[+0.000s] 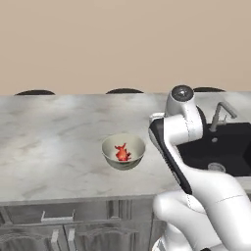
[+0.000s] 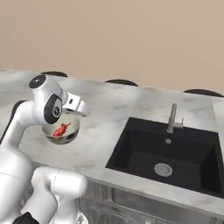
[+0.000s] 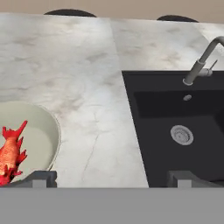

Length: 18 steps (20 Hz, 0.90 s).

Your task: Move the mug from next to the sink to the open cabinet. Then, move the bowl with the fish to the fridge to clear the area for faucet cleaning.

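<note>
On the marble counter (image 1: 49, 142), left of the sink (image 3: 175, 127), stands the bowl (image 1: 123, 151), upright and well apart from the basin. Inside lies the fish (image 3: 9, 153), its long axis running up the hand view, forked tail toward the far wall. The gripper (image 3: 111, 177) hangs above the counter between bowl and sink, jaws spread wide, holding nothing. The faucet (image 3: 202, 63) rises behind the sink.
</note>
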Tool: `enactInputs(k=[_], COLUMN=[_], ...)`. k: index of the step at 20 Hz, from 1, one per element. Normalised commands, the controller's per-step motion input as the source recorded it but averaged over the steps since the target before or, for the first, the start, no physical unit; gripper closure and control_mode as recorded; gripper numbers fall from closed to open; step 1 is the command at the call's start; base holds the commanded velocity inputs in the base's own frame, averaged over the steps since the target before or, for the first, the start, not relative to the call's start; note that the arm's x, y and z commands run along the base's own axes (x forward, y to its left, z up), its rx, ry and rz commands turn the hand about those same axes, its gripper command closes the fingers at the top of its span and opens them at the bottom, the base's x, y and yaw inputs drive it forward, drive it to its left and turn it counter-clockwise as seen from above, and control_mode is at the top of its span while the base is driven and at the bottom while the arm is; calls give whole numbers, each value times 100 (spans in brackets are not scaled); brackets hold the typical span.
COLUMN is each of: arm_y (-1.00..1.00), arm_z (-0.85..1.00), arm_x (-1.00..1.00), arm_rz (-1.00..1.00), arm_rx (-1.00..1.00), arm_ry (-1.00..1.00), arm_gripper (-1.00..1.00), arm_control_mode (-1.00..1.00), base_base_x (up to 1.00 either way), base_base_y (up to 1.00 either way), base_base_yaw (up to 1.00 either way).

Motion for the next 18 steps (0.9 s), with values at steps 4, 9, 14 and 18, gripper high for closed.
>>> enactInputs(k=[4, 9, 14, 18], arm_y=[0, 0, -10, -8], arm_z=[0, 0, -11, -39], arm_x=[0, 0, 13, 57], arm_rz=[0, 0, -4, -1], arm_rx=[0, 0, 7, 38], arm_ry=[0, 0, 13, 55], arm_gripper=[-100, -100, -100, -100], arm_control_mode=[100, 100, -100, -100], base_base_x=[-5, 59, 32, 0], base_base_y=[94, 20, 2, 0], base_base_yaw=[-37, -43, -15, 0])
